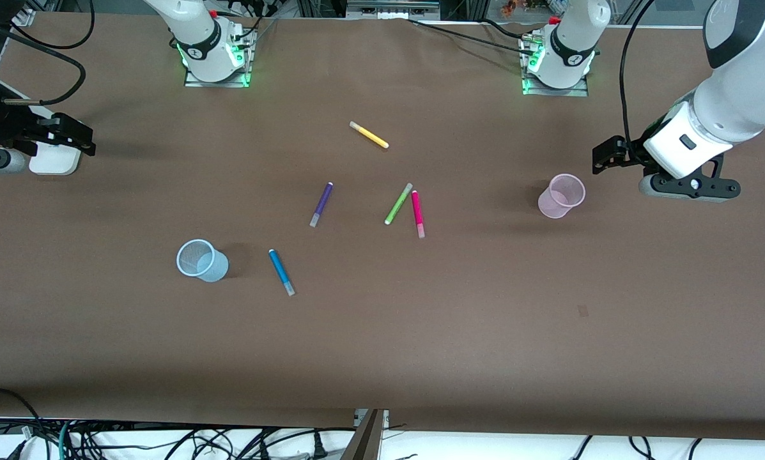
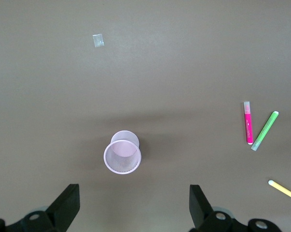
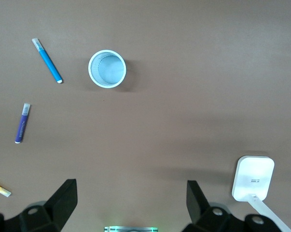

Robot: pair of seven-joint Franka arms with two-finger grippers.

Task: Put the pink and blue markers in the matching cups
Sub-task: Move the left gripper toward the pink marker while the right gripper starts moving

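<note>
The pink marker [image 1: 417, 213] [image 2: 248, 123] lies flat near the table's middle. The blue marker [image 1: 281, 271] [image 3: 48, 61] lies nearer the front camera, beside the upright pale blue cup [image 1: 201, 260] [image 3: 107, 68]. The pale pink cup [image 1: 562, 196] [image 2: 122, 155] stands upright toward the left arm's end. My left gripper [image 1: 609, 156] [image 2: 134, 205] hovers open and empty beside the pink cup. My right gripper [image 1: 69, 135] [image 3: 131, 203] hangs open and empty at the right arm's end, well apart from the blue cup.
A lime-green pen [image 1: 398, 204] [image 2: 265, 131] lies right beside the pink marker. A purple pen [image 1: 321, 204] [image 3: 22, 123] and a yellow pen [image 1: 369, 135] lie nearby. A white box [image 1: 53, 160] [image 3: 253, 178] sits under the right gripper.
</note>
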